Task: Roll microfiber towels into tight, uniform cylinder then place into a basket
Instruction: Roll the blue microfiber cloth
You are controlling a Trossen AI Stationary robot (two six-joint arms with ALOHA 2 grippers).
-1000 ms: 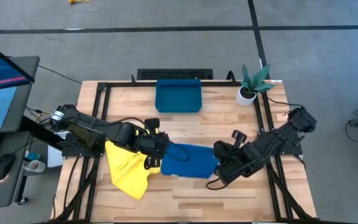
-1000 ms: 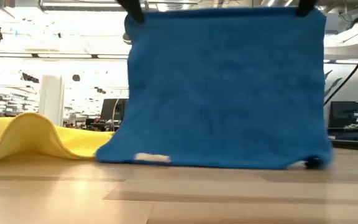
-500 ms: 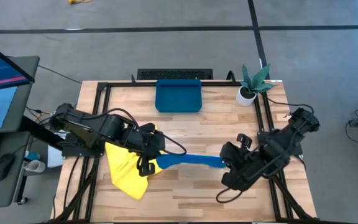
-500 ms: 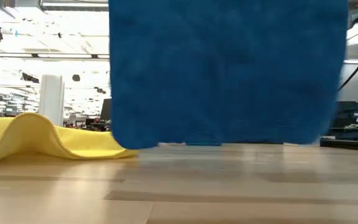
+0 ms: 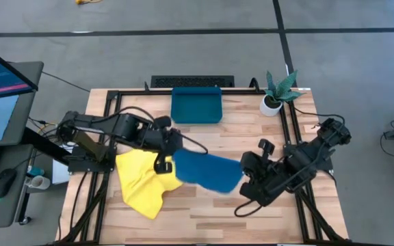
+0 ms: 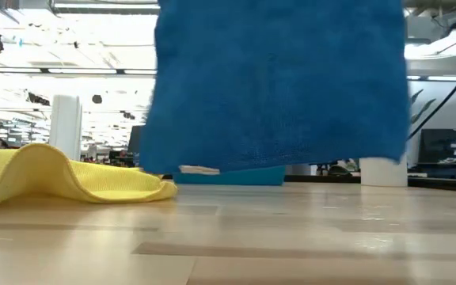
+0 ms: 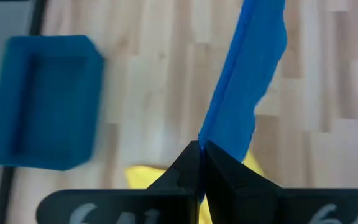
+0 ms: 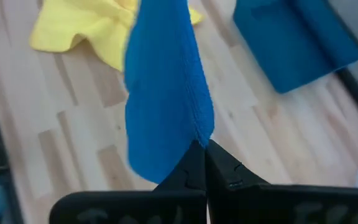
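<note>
Clearance is seen under the blue towel (image 6: 279, 83), which is held off the bench (image 5: 204, 212) between the left end effector (image 5: 165, 152) and right end effector (image 5: 246, 172), each clamped on an upper corner. Its top edge is cut off in the low view. The yellow towel (image 5: 142, 184) is left crumpled near the bench's left edge, well apart from the basket (image 5: 196, 105).

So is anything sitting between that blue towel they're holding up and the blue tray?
Nothing visible. The blue towel hangs between the left gripper and right gripper; only bare table lies before the tray.
</note>
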